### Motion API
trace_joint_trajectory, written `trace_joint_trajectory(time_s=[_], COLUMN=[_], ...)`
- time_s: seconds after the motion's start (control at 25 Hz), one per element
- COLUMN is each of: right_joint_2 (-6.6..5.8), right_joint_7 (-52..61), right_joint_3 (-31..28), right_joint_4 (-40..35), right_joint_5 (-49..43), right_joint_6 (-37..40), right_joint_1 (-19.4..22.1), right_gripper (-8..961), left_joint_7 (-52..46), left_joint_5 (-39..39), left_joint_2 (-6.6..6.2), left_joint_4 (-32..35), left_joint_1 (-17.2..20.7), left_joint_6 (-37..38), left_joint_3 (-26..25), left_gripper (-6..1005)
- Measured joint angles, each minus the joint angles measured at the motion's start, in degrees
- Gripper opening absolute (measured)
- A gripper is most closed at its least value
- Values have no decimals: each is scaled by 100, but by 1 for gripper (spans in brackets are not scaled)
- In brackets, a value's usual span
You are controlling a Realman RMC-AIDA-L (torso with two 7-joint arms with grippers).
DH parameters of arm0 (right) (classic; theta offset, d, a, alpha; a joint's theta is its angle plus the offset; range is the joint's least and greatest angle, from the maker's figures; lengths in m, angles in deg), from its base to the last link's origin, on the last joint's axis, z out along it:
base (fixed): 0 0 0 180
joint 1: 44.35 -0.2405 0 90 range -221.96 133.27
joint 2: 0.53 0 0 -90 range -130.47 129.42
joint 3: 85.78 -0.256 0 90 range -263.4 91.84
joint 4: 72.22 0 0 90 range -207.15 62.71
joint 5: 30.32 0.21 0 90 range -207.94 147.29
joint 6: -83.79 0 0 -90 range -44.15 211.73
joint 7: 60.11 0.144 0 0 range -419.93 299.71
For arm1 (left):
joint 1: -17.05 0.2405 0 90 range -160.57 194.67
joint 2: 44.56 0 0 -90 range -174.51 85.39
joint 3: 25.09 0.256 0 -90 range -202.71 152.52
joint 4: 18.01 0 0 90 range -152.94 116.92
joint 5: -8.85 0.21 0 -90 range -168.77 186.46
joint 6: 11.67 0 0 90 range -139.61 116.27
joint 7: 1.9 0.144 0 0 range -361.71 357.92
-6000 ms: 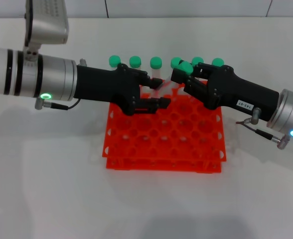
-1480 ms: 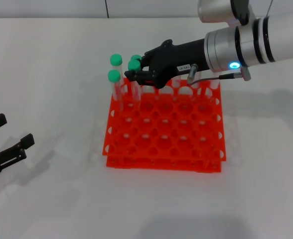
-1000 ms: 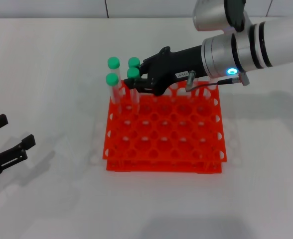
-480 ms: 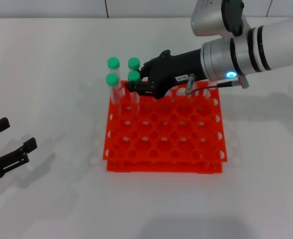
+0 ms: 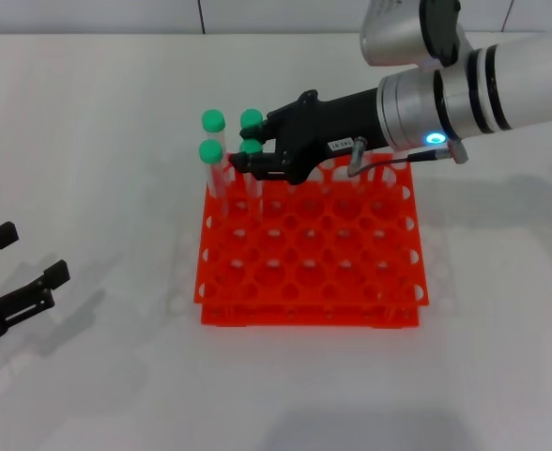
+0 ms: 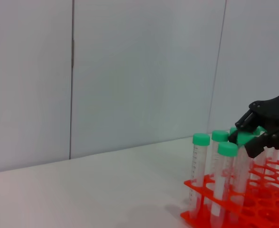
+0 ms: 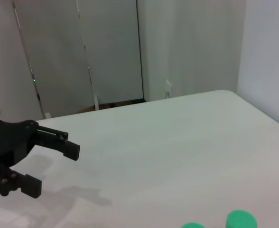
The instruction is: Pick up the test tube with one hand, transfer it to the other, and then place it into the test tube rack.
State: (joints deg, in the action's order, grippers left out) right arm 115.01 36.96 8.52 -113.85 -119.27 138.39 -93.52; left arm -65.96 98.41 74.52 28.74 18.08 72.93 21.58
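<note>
The orange-red test tube rack (image 5: pixel 309 272) stands mid-table. My right gripper (image 5: pixel 255 158), black with a white label, reaches over the rack's far left corner and is shut on a green-capped test tube (image 5: pixel 251 147), just under its cap. The tube stands upright with its lower end down among the rack's holes. Three more green-capped tubes (image 5: pixel 211 150) stand in that corner. The left wrist view shows the rack (image 6: pixel 234 219), the held tube (image 6: pixel 244 138) and the right gripper (image 6: pixel 254 137). My left gripper (image 5: pixel 27 261), unlabelled, hangs open and empty at the near left.
Two green caps (image 7: pixel 241 220) show at the edge of the right wrist view, with the left gripper (image 7: pixel 54 168) far off over the white table (image 5: pixel 116 376). A grey panelled wall (image 6: pixel 106 71) stands behind the table.
My right gripper has lowered the tube a little deeper into the rack's far left corner after carrying it well to the left. The left gripper has moved well away from the rack.
</note>
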Motion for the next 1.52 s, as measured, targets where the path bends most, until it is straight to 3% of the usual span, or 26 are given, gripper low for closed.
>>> trace_joint_trajectory(time_s=[0.24, 0.44, 0.48, 0.68, 0.92, 1.2, 1.44, 1.52], right_joint_2=[-15, -40, -54, -104, -40, -23, -28, -41], right_joint_7=[28, 43, 45, 12, -494, -1105, -1847, -2045], right_joint_3=[-10, -147, -227, -837, -1683, -2278, -2379, -2518], right_joint_4=[-55, -120, -177, -867, -1534, -1442, -1188, -986], right_joint_5=[0, 1, 0, -244, -404, -315, 158, 200], right_joint_6=[19, 340, 479, 1093, 1532, 2003, 2213, 2395], right_joint_1=[42, 76, 126, 755, 1781, 2353, 2794, 2840], right_gripper=[363, 543, 543, 544, 598, 692, 874, 874], left_joint_7=[-5, -11, -11, 2, -7, -34, -57, -91], left_joint_5=[0, -18, -17, 7, 17, 28, 315, 441], left_joint_2=[0, -9, -14, -22, -46, -108, -209, -237], left_joint_4=[11, 26, 30, 31, 40, 43, -21, -26], left_joint_1=[-6, 5, 2, -38, -117, -267, -484, -575], left_joint_6=[11, 37, 53, 125, 163, 189, 334, 421], left_joint_3=[0, -22, -56, -145, -148, -150, -150, -150], left_gripper=[884, 884, 884, 884, 884, 884, 884, 884])
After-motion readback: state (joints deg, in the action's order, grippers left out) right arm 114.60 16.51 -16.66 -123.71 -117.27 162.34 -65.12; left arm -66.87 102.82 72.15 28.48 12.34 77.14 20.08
